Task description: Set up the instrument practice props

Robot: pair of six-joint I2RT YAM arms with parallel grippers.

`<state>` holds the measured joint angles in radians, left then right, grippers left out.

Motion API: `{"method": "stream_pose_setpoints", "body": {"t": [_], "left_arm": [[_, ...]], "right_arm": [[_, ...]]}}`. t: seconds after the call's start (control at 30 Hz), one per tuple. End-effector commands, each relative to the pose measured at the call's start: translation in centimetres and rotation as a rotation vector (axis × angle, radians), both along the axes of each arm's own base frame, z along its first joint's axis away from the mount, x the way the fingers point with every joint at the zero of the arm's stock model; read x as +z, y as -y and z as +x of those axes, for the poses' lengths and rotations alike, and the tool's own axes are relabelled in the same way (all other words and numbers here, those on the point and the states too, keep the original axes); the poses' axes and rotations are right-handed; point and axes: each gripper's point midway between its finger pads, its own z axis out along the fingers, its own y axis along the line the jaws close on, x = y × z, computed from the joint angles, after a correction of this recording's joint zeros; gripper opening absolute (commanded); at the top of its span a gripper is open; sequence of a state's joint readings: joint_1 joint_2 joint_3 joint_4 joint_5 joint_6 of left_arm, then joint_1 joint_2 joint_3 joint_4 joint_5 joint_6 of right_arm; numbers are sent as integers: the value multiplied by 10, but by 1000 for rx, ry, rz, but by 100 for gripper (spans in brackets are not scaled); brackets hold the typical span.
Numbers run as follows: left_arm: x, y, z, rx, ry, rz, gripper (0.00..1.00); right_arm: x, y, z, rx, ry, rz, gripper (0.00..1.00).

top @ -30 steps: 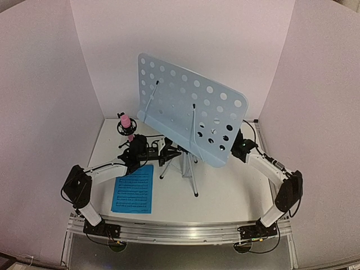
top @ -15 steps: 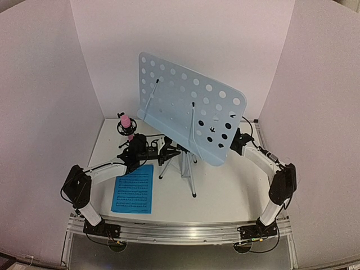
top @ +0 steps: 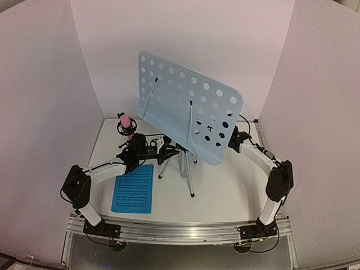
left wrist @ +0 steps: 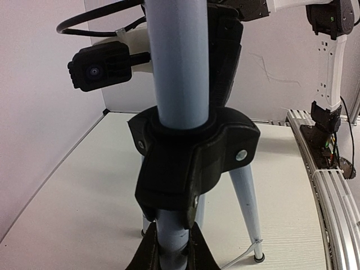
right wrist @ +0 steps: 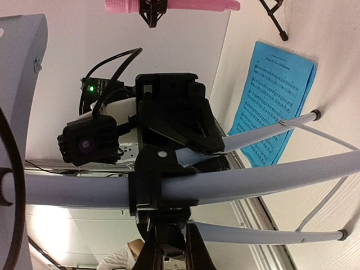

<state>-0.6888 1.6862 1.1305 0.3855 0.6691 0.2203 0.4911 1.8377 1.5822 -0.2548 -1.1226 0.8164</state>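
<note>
The pale blue-grey perforated music stand desk (top: pixel 185 109) stands tilted on its silver tripod (top: pixel 184 169) at mid-table. My left gripper (top: pixel 166 151) reaches in from the left and is shut on the tripod's pole (left wrist: pixel 171 242) just below the black leg collar (left wrist: pixel 191 163). My right gripper (right wrist: pixel 171 252) is shut on a black knob (right wrist: pixel 169 239) under that collar; in the top view it is hidden behind the desk. One bright blue music sheet (top: pixel 134 188) lies flat at front left, and also shows in the right wrist view (right wrist: pixel 275 124). A second sheet shows at the edge, beneath it.
A pink microphone (top: pixel 125 122) on a small black stand sits at back left, close to my left wrist. White walls enclose the table on three sides. The tripod's legs (left wrist: pixel 247 208) spread over the table in front of the stand.
The stand and its desk have shifted a little to the left. My right arm has folded inward with it. The left arm has barely moved.
</note>
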Motion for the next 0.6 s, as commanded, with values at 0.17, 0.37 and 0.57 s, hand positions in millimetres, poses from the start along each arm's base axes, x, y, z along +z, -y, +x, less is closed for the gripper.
{"method": "stream_pose_setpoints", "body": {"t": [0.17,0.37,0.57], "left_arm": [[12,0,5,43,80,1,0],[12,0,4,34,81,2,0],[10,0,4,36,80,6,0]], "right_arm": [[5,-4,1,-77,-128,-53,45],[20,27,15,-210,120,-71,64],[28,44,9,-250,442,-110,66]]}}
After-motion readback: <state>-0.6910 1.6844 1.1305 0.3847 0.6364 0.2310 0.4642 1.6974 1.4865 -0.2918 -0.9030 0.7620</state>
